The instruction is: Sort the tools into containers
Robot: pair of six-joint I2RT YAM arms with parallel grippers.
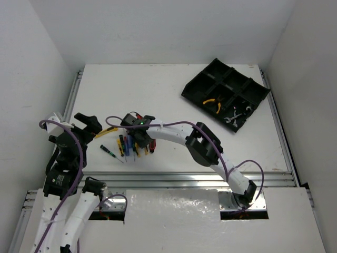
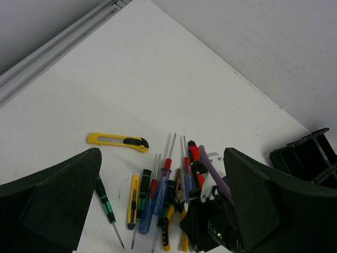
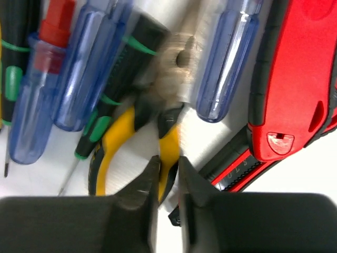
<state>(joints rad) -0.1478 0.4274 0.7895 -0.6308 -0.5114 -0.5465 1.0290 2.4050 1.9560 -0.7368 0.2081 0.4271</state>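
Lying on white table (image 1: 158, 84) amid white walls (image 1: 158, 31): tools (image 2: 158, 195); left pincer (image 1: 88, 126) apart; right pincer (image 3: 167, 179) straddling yellow-handled pliers (image 3: 113, 137), clamp unclear.

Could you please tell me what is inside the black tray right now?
In the black tray, yellow-handled pliers lie in one near compartment and silver wrenches in the next. The far compartments are too dark to judge.
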